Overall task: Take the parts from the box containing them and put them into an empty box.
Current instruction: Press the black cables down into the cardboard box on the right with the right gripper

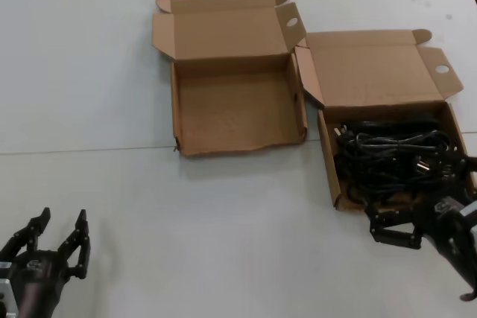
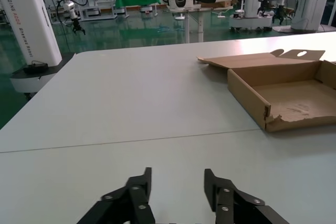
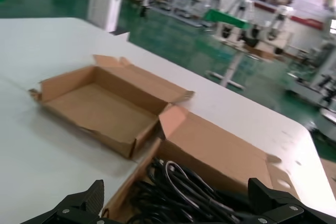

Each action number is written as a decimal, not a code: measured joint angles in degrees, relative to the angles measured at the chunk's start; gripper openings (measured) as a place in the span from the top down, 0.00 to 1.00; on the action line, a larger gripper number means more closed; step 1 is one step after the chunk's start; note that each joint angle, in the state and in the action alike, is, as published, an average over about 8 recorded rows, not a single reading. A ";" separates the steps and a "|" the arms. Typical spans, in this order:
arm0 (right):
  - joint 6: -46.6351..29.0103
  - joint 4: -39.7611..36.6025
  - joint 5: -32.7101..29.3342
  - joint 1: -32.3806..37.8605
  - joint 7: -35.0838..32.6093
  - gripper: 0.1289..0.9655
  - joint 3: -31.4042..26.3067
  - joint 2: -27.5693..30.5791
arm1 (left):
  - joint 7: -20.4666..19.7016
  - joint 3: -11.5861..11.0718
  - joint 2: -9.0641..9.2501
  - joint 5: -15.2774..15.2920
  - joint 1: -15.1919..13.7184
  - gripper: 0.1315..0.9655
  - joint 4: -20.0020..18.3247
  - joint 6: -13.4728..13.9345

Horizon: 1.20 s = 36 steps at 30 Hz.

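1. Cardboard of the empty box (image 1: 237, 113) is bare inside; nothing has been moved yet, so by this showing the whole transfer is still to do.
2. The full box (image 1: 329, 165) lies toward the desk's right edge, just beside the empty box, and holds all the cords (image 1: 391, 153).
3. The cords form one tangled heap, so no single heading can be told; most strands run across the box, side wall to side wall.
4. The right gripper (image 1: 417, 217) hangs at the full box's front rim, fingers spread wide, holding nothing.
5. The left gripper (image 1: 58, 242) waits near the desk's front-left corner, open and empty.
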 joint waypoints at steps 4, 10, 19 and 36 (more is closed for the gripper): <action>3.34 3.40 5.31 7.73 0.00 0.00 -11.15 8.57 | 0.00 0.00 0.00 0.00 0.00 0.63 0.00 0.00; 5.77 6.80 9.18 21.30 0.00 0.00 -27.22 16.52 | 0.00 0.00 0.00 0.00 0.00 0.76 0.00 0.00; 1.60 6.39 6.39 31.56 0.00 0.00 -37.40 19.01 | 0.00 0.00 0.00 0.01 0.00 0.90 0.00 0.00; -3.74 3.54 -1.45 34.23 0.00 0.00 -38.08 18.47 | -0.02 0.00 0.00 0.02 0.00 0.97 0.00 0.00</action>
